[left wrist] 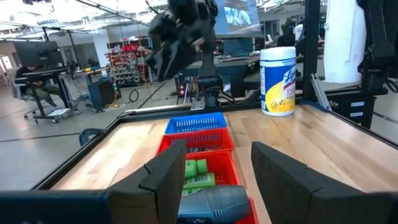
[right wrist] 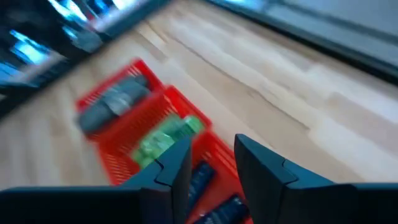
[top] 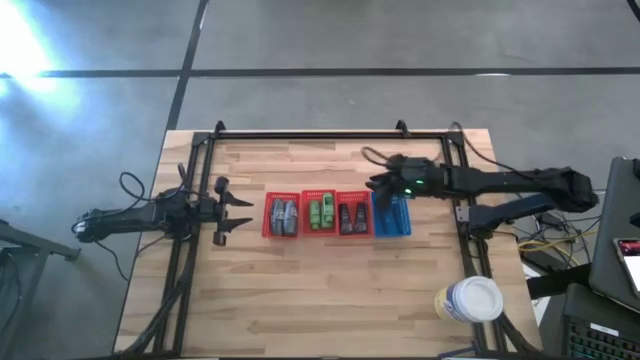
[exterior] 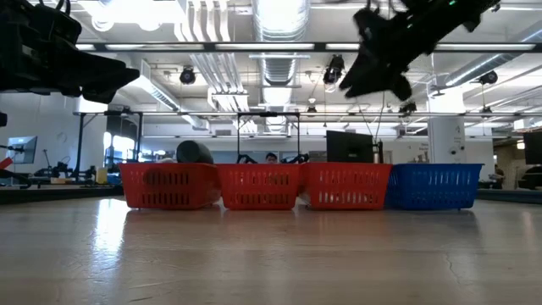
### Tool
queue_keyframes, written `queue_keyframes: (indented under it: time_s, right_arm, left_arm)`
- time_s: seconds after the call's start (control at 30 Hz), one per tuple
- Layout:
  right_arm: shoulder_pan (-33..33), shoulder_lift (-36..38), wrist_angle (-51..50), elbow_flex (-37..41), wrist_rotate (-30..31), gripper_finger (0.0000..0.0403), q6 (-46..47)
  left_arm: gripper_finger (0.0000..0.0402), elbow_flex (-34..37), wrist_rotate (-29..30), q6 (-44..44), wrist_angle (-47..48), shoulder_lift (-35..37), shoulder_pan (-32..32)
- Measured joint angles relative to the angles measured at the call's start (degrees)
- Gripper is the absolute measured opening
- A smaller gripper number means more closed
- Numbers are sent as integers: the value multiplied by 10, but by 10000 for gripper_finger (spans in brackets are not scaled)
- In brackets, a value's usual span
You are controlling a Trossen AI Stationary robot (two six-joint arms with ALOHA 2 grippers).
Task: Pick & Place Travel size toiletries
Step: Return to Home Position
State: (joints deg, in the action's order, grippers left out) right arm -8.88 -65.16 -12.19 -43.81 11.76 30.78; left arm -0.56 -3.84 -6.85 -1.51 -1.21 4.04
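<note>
Four mesh baskets stand in a row mid-table. The left red basket (top: 281, 217) holds grey rounded containers (right wrist: 115, 102). The middle red basket (top: 319, 214) holds green packets (right wrist: 168, 137), and the third red basket (top: 352, 216) holds dark tubes (right wrist: 205, 180). The blue basket (top: 391, 217) closes the row on the right. My right gripper (top: 378, 185) hangs in the air over the blue basket's far end, tipped downward, open with nothing between its fingers (right wrist: 211, 168). My left gripper (top: 235, 210) waits level, open and empty (left wrist: 217, 174), just left of the row.
A yellow jar with a white lid (top: 470, 298) stands near the table's front right corner. A black metal frame (top: 330, 137) runs along the table's far edge and down both sides. Bare wood lies in front of the baskets.
</note>
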Motion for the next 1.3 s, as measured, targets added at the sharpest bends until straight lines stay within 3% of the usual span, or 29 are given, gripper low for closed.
queue_keyframes:
  time_s: [0.1, 0.3, 0.47, 0.7, 0.9, 1.3]
  right_arm:
    - [25, 80, 48, 35, 0, 128, -32]
    - [68, 273, 211, 154, 0, 146, -202]
    - [72, 376, 246, 219, 0, 158, -239]
    - [73, 473, 262, 314, -5, 175, -265]
    - [75, 550, 314, 390, -80, 187, -292]
    - [80, 630, 282, 433, -88, 201, -295]
  left_arm:
    - [188, 0, 1, 0, 0, -1, 0]
    - [188, 0, 3, 0, 1, -7, 0]
    - [188, 0, 3, 0, 1, -7, 0]
    - [188, 0, 3, 0, 1, -7, 0]
    - [188, 0, 3, 0, 2, -7, 0]
    - [188, -1, 3, 0, 2, -8, 0]
